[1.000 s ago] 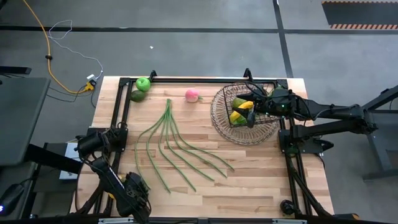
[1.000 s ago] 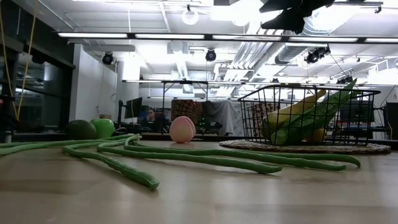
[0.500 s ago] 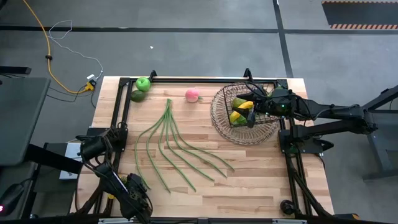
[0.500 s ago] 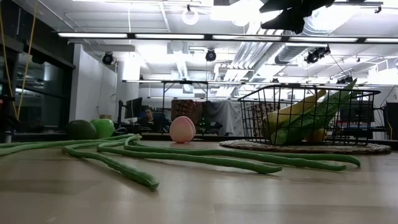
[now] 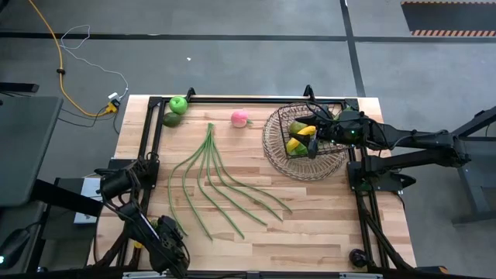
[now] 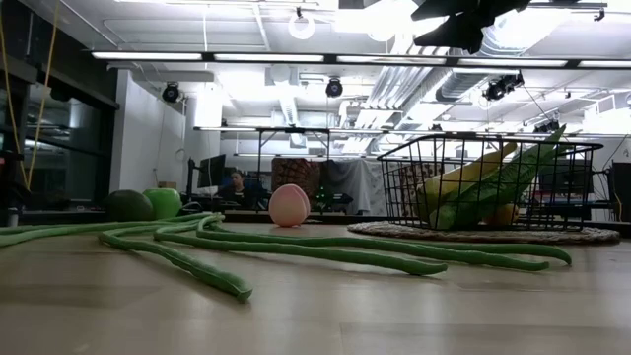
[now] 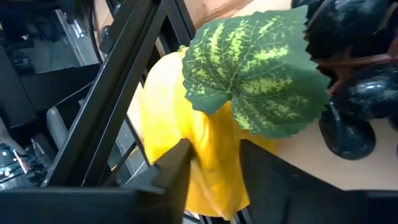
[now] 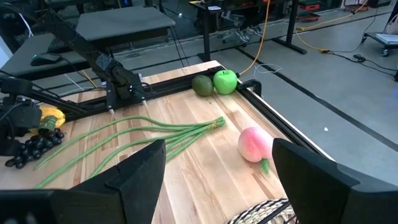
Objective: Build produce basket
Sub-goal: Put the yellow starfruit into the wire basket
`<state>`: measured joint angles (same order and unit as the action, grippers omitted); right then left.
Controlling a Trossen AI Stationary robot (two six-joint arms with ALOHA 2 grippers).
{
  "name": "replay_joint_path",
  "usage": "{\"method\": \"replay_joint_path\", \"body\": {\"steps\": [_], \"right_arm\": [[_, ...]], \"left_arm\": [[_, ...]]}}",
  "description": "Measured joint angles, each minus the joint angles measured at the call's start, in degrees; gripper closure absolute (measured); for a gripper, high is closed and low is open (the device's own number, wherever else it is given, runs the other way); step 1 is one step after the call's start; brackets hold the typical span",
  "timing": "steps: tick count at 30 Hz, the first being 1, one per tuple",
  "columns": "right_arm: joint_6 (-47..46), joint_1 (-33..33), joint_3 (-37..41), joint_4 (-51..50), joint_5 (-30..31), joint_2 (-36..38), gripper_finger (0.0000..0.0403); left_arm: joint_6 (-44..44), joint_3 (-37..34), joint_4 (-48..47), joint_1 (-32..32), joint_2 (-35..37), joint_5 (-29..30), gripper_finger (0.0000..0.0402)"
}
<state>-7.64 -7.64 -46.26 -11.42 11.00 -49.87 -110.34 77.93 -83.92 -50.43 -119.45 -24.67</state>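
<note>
The basket (image 5: 271,147) sits on the bench (image 5: 310,225) by its right edge, towards the far right corner. It holds only a few yellow and green pieces, one of which looks like a banana (image 5: 305,130); the level view suggests a darker square wire frame around them. By my reckoning the job is well short of half done. Left out on the bench are the pink peach (image 5: 239,118) near the far edge, the green apple (image 5: 179,104) and the avocado (image 5: 171,119) touching each other at the far left corner, and the long green beans (image 5: 213,182) fanned across the middle. The yellow pepper and the dark grapes (image 7: 360,93) lie at the near left corner. The right end effector (image 8: 217,162) hangs over the basket with its fingers wide apart and nothing between them, so it is released. The left end effector (image 7: 214,162) is down at the near left corner with the yellow pepper between its fingers, under a mottled leaf (image 7: 255,68). Whether it has clenched on the fruit or merely straddles it, I cannot tell. From above, that arm hides the pepper and grapes almost entirely. The right arm covers part of the basket's contents, so the full count inside is uncertain, and no pear or red pepper can be made out
</note>
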Motion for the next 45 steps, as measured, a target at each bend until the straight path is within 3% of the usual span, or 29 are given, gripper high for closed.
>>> {"method": "replay_joint_path", "body": {"steps": [5, 8, 13, 20, 26, 32, 36, 39, 42, 45], "right_arm": [[0.0, 0.0, 0.0, 0.0, 0.1, 0.0, 0.0119], [0.0, 0.0, 0.0, 0.0, 0.1, 0.0, 0.0119], [0.1, 0.0, 0.0, 0.0, 0.1, 0.0, 0.0119], [0.2, 0.0, 0.0, 0.0, 0.1, 0.0, 0.0119], [0.2, 0.0, 0.0, 0.0, 0.1, 0.0, 0.0119], [-1.0, 0.0, 0.0, 0.0, 0.1, 0.0, 0.0119], [-1.4, 0.0, 0.0, 0.0, -0.4, 0.0, 0.0119], [-2.4, 0.0, 0.0, 0.0, -0.9, 0.0, 0.0119], [-3.8, 0.0, 0.0, 0.0, -2.2, 0.0, 0.0119], [-5.3, 0.0, 0.0, 0.0, -3.4, 0.0, 0.0119]], "left_arm": [[0.0, 0.0, 0.2, 0.0, 1.4, 0.5, 0.0364], [0.8, 0.0, 0.6, -0.1, 2.8, 0.7, 0.0388], [3.3, 0.7, -0.2, 0.0, 6.3, 1.7, 0.0382], [11.6, 2.5, -1.9, 0.3, 15.2, 8.8, 0.0365], [18.1, 2.6, -1.5, 2.3, 27.9, 20.0, 0.0365], [26.5, 2.6, 1.8, 8.9, 41.5, 42.2, 0.0359], [36.9, 2.6, 5.9, 15.9, 48.1, 59.7, 0.0358], [50.3, 2.6, 12.0, 21.9, 51.5, 68.7, 0.0358], [66.6, 2.6, 20.1, 29.1, 53.8, 70.1, 0.0358], [81.2, 2.6, 28.9, 36.4, 54.3, 64.9, 0.0358]]}}
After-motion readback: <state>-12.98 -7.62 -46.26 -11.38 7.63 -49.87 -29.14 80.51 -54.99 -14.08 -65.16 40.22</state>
